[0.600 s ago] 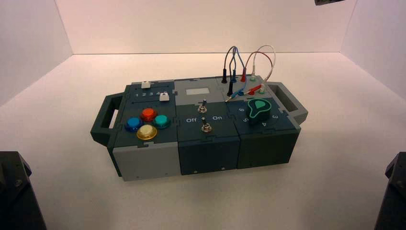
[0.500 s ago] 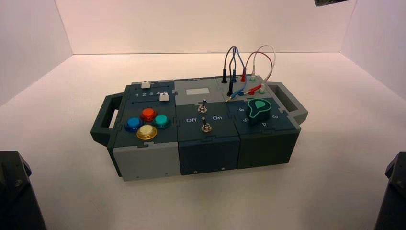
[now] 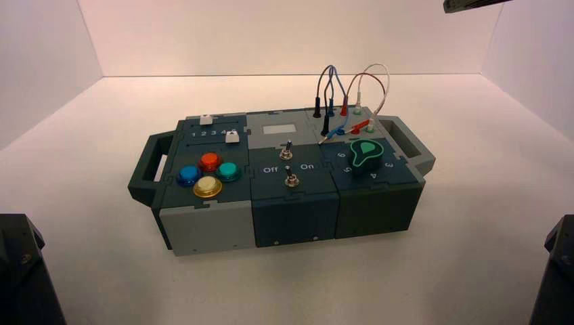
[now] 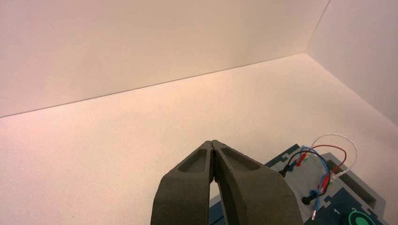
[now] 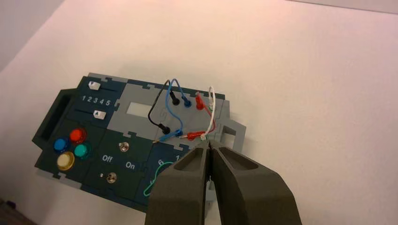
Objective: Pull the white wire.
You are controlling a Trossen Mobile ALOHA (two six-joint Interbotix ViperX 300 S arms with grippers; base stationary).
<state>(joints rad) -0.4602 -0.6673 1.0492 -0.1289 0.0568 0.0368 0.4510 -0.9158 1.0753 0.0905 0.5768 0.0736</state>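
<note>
The white wire [image 3: 387, 80] arches over the back right corner of the box [image 3: 294, 213], with both white plugs in the grey socket panel. It also shows in the right wrist view [image 5: 212, 96] and the left wrist view [image 4: 335, 135]. My right gripper [image 5: 209, 144] is shut and empty, held high above the box's right end, its tips in line with the nearer white plug. My left gripper [image 4: 212, 143] is shut and empty, held high over the table. Both arms are raised.
A dark red wire [image 5: 213, 123] and blue-grey wires [image 5: 174, 84] stand right next to the white one. A green-rimmed knob [image 3: 366, 156], two toggle switches [image 3: 287, 150], several coloured buttons [image 3: 208, 175] and two sliders [image 3: 232, 137] fill the box top. White walls enclose the table.
</note>
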